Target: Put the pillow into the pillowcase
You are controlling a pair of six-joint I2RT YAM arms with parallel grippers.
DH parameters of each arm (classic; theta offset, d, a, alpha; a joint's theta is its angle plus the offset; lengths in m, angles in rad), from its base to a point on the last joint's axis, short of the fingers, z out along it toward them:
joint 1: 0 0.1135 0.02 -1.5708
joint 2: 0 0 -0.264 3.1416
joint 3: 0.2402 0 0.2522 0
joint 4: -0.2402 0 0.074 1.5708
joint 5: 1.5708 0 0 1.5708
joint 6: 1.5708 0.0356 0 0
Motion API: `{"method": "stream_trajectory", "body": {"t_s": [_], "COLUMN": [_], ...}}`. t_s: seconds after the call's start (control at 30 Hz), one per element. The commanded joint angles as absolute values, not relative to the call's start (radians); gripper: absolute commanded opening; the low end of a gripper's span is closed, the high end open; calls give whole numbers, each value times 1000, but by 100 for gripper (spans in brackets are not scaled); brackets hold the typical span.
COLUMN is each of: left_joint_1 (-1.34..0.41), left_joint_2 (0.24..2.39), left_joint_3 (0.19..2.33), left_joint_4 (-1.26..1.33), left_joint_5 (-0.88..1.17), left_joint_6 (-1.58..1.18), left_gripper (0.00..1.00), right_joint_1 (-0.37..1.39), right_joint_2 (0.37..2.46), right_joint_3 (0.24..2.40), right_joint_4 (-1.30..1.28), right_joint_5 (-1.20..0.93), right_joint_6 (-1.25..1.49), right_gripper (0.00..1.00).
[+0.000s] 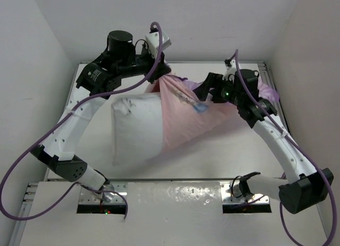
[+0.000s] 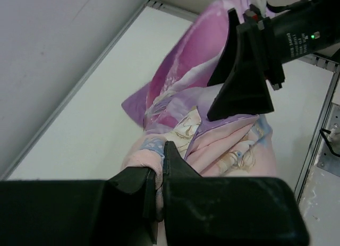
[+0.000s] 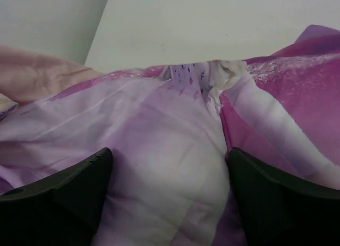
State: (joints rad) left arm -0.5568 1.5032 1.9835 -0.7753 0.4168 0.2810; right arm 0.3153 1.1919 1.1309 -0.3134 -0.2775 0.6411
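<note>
The white pillow (image 1: 135, 129) lies left of centre, its right part inside the pillowcase (image 1: 186, 116), whose pale pink inner side faces up. The case's purple printed side bunches toward the back right (image 2: 180, 86). My left gripper (image 1: 157, 82) hangs at the back edge of the case, shut on a pinch of pink fabric (image 2: 158, 169). My right gripper (image 1: 206, 92) hovers over the purple bunch, open (image 3: 169, 166). Loose cloth (image 3: 159, 113) bulges between its spread fingers (image 3: 69, 193), which are not pressed on it.
The white table (image 1: 212, 155) is boxed in by walls on the left, back and right. A metal rail (image 1: 265, 65) runs along the back right corner. Both arm bases sit on mounting plates (image 1: 101, 201) at the near edge.
</note>
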Motion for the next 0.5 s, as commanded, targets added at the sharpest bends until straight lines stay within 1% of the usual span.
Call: {"method": "stream_trajectory", "body": {"t_s": [0.0,0.07,0.1,0.23,0.3,0.4,0.43,0.47], "left_joint_1": [-549,-551,-552,-554,-546,-525,-514,-505], "left_joint_2": [1497,1496,1493,1456,1451,1457,1460,1460], "left_joint_3": [2040,2036,2016,1960,1959,1973,1973,1967], "left_joint_4": [-666,-670,-673,-670,-667,-657,-649,-631], "left_joint_5": [307,305,302,259,244,221,197,184], "left_joint_6": [273,270,279,302,313,319,318,292], "left_gripper": [0,0,0,0,0,0,0,0], "right_joint_1": [351,339,328,256,215,207,225,236], "right_joint_2": [1140,1117,1091,1017,999,1002,1015,1058], "right_joint_3": [1094,1069,1046,982,960,956,947,925], "right_joint_4": [-388,-409,-416,-428,-433,-445,-442,-434], "right_joint_5": [-192,-141,-123,-10,-3,32,38,25], "right_joint_6": [545,580,595,661,672,634,617,606], "right_gripper": [91,97,99,99,99,99,97,92]}}
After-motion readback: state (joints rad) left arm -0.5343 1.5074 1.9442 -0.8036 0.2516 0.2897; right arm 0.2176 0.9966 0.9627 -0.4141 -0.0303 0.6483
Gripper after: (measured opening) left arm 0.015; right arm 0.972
